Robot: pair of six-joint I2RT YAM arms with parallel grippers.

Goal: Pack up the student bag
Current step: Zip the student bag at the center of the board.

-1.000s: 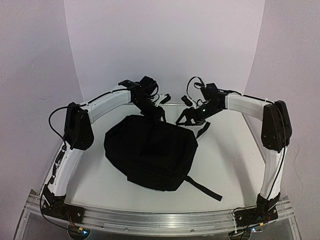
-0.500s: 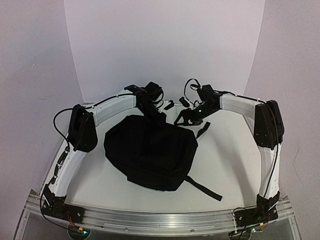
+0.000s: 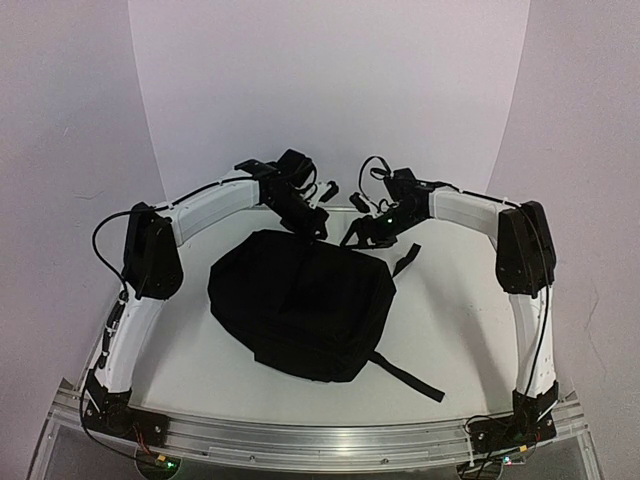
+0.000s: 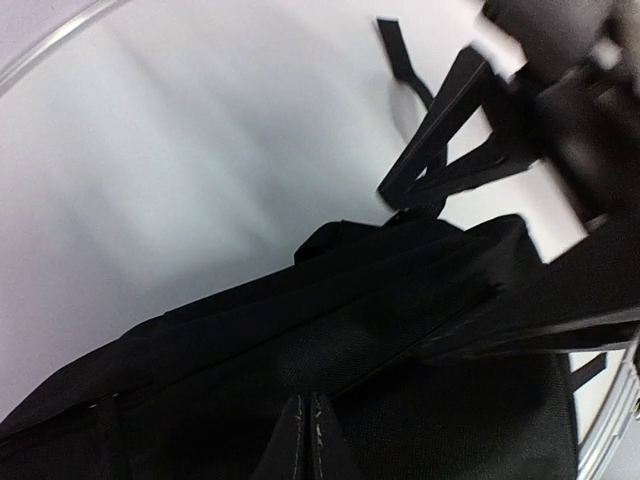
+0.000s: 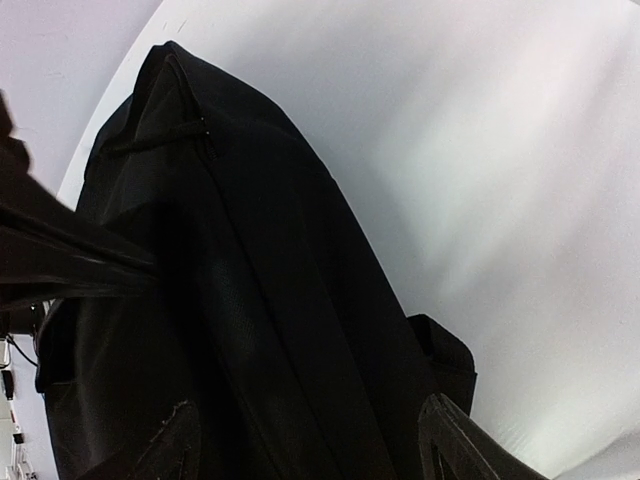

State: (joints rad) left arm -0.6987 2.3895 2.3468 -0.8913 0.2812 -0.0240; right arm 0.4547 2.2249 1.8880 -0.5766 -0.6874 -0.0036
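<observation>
The student bag [image 3: 300, 305] is a large black backpack lying flat in the middle of the white table. My left gripper [image 3: 314, 226] is at the bag's far edge. In the left wrist view it [image 4: 307, 405] is shut, its tips against the bag's fabric [image 4: 350, 350], and no fabric shows between them. My right gripper [image 3: 358, 236] hovers at the far right corner of the bag. In the right wrist view it [image 5: 312, 440] stands open, its two fingers straddling the bag's top fabric [image 5: 250, 250]. The bag's inside is hidden.
A long black strap [image 3: 408, 376] trails from the bag toward the front right of the table [image 3: 470, 320]. A shorter strap [image 3: 405, 260] sticks out at the far right. A curved pale backdrop [image 3: 330, 100] rises just behind the grippers.
My left gripper's jaws have closed at the bag's far edge. The right gripper has slid left, closer to the left one, over the bag's top. The bag has kept its shape.
</observation>
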